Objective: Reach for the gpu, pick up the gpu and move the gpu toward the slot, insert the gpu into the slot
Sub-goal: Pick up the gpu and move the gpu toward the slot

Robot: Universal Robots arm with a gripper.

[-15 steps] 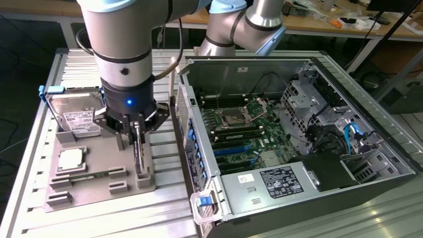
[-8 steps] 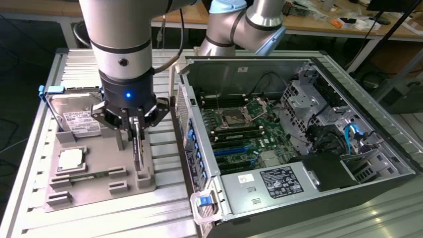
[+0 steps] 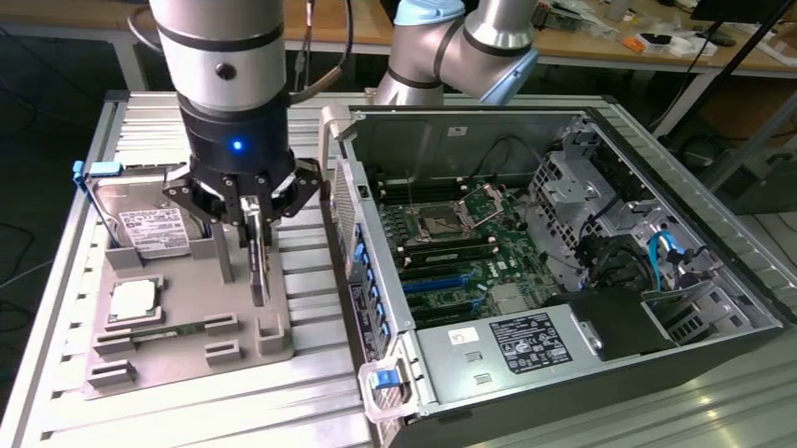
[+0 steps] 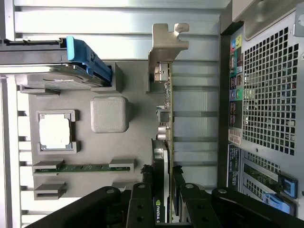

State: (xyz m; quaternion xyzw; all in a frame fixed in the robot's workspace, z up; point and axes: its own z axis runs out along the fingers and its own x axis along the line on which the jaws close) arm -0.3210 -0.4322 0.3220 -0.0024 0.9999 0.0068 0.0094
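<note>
The gpu is a thin dark card standing on edge over the grey holder tray, at the exterior view's left of the open computer case. My gripper comes straight down on it, one finger on each face of the card. In the wrist view the gripper is shut on the gpu, whose silvery end bracket points away from the fingers. I cannot tell whether the card's lower edge still rests in the holder. The blue slot lies on the green motherboard inside the case.
On the tray sit a silver hard drive, a square processor chip and a memory stick. The open computer case stands close beside the tray, and its perforated rear panel is near the card.
</note>
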